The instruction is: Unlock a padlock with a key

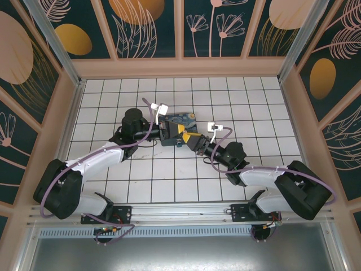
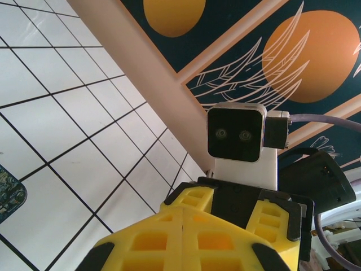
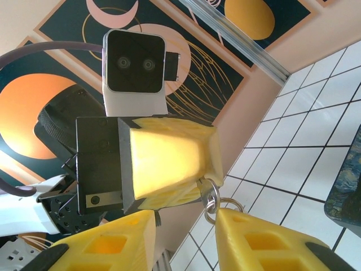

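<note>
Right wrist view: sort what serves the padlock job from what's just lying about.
In the job: left gripper, shut on a small metal ring piece (the key); right gripper, jaws apart near it.
Lying about: swirl-painted box; tiled floor.

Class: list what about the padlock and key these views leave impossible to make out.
- Top view: key too small, covered where the left end effector and right end effector meet.
- Right wrist view: a ring pokes from the left fingers; the rest is hidden, so the key's shape is unclear.
- Left wrist view: box cut by the edge.
</note>
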{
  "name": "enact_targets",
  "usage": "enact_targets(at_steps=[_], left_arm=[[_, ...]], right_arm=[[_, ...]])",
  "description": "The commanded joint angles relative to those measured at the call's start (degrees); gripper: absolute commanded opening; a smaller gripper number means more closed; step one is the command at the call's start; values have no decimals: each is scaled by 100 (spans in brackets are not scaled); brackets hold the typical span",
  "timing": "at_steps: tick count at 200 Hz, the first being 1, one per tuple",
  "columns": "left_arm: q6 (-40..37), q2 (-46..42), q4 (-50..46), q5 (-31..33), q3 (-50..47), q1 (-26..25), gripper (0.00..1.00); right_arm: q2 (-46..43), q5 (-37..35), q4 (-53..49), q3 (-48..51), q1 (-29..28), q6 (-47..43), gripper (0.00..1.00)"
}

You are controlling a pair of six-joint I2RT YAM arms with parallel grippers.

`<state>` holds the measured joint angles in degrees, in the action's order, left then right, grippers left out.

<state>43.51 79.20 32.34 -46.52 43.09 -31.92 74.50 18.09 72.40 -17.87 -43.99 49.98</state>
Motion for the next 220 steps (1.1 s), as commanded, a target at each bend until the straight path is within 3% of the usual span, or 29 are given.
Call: enact_targets(at_steps=[1,100,177,220], left_arm=[[-109,42,62,-100,134,-6,0],[-123,-24,83,-223,51,-13,0],[-121,-51,97,-196,15,-15,0],[-110,-26,119,-195,24,-12,0]], right_arm=[[-155,24,141,-35,13,-63,34],[17,-20,99,-218,145,12,32],[170,107,204,-261,167,89,25],[161,81,204,-219,162,94,12]])
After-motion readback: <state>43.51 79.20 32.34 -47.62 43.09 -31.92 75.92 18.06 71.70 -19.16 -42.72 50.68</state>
